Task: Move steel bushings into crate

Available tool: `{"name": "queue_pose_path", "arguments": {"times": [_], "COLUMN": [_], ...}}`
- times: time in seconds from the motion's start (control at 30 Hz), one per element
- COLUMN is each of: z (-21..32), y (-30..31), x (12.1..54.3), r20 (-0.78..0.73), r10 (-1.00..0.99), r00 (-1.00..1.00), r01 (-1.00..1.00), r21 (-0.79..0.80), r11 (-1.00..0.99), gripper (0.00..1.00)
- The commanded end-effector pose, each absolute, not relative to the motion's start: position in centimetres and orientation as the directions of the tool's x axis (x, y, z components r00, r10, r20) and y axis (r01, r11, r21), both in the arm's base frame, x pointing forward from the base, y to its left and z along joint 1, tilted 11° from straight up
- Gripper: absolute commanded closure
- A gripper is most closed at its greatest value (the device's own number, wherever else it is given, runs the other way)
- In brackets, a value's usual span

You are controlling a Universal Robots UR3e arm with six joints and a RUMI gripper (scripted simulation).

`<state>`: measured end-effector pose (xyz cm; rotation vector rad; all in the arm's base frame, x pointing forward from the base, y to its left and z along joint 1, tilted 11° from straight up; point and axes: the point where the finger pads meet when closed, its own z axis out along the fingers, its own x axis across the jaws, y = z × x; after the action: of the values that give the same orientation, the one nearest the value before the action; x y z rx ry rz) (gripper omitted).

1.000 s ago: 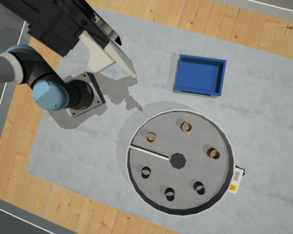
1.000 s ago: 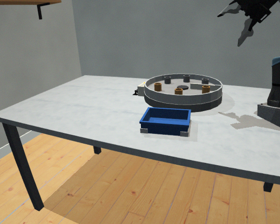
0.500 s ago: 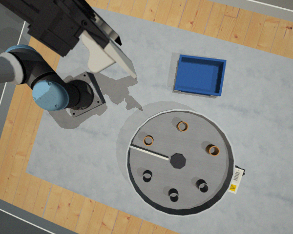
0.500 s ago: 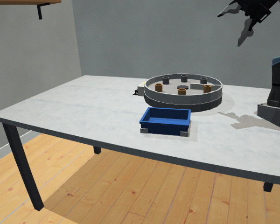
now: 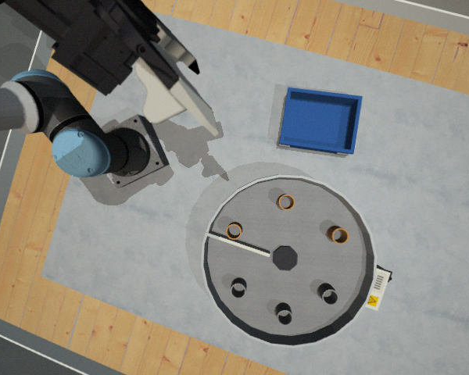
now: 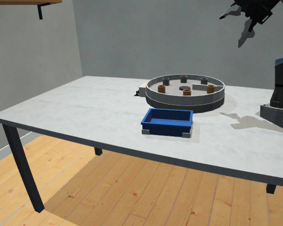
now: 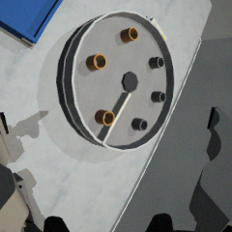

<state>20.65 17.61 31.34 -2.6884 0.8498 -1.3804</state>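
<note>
Steel bushings, three dark sleeves [image 5: 238, 287], [image 5: 284, 312], [image 5: 327, 293], stand on the turntable [image 5: 349, 226], which we see from above to lie well apart from the hand [image 5: 206, 98], on its far side. Three orange sleeves [image 5: 234, 230], [image 5: 285, 201], [image 5: 338, 234] occupy the half of the disc nearer the hand. We note the blue crate [image 5: 320, 121] beside the turntable, holding nothing visible.

From the exterior view, we find the hand [image 6: 230, 29] high above the worktop [image 6: 75, 102], fingers spread fully and gripping nothing. The turntable sits low and to one side of it.

Through the wrist view, we look down on the turntable [image 7: 68, 92] below the hand; one crate corner [image 7: 29, 16] shows.
</note>
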Motion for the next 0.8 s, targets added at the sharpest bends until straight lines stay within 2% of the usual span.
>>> {"name": "queue_pose_path", "arguments": {"times": [0.0, 0.2, 0.4, 0.47, 0.77], "z": [31.1, 30.2, 29.2, 29.2, 27.4], "y": [17.2, 16.3, 14.9, 14.9, 12.4], "x": [21.1, 22.2, 23.6, 23.6, 25.8], "r20": [0.727, 0.66, 0.555, 0.555, 0.357], "r10": [-0.528, -0.66, -0.806, -0.806, -0.924], "r00": [0.44, 0.359, 0.205, 0.205, -0.133], "r01": [-0.517, -0.633, -0.762, -0.762, -0.863], "r21": [-0.275, -0.347, -0.426, -0.426, -0.501], "r11": [-0.81, -0.692, -0.487, -0.487, -0.069], "gripper": [0.0, 0.0, 0.0, 0.0, 0.0]}}
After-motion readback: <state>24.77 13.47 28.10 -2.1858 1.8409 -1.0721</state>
